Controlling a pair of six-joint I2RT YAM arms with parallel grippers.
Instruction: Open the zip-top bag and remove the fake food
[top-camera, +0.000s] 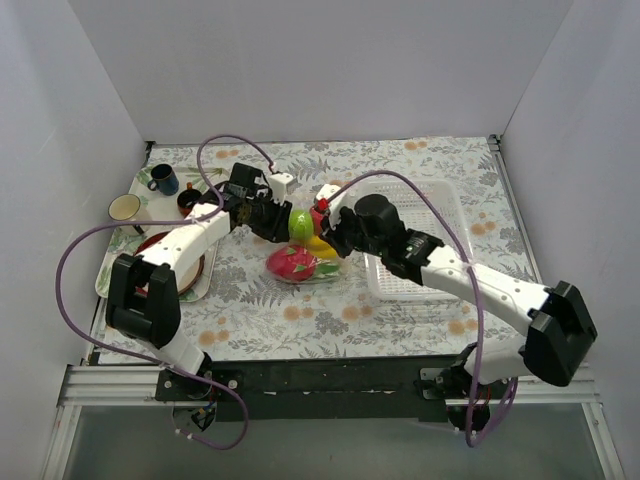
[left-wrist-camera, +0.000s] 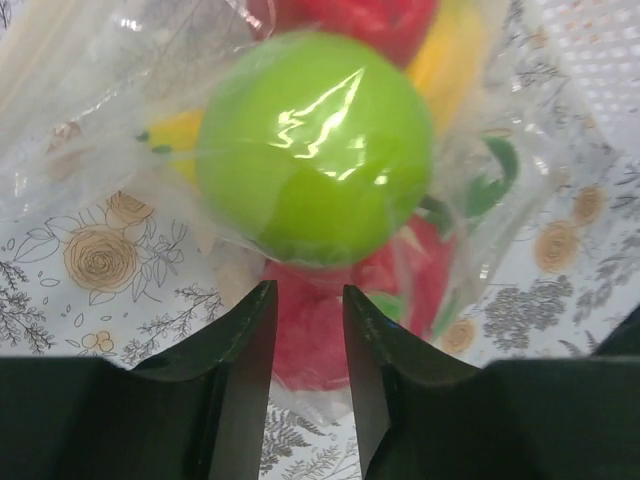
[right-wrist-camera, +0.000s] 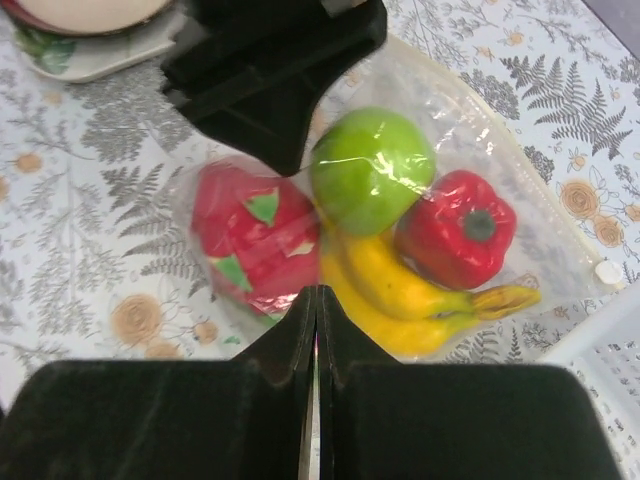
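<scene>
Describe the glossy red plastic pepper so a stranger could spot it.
On the floral table, a clear crinkly zip-top bag lies beside the white perforated basket. Inside, the glossy red plastic pepper sits beside the green apple and yellow banana. Unlike the pinker fruit with green flaps, it is lobed with a dark central stem.
</scene>
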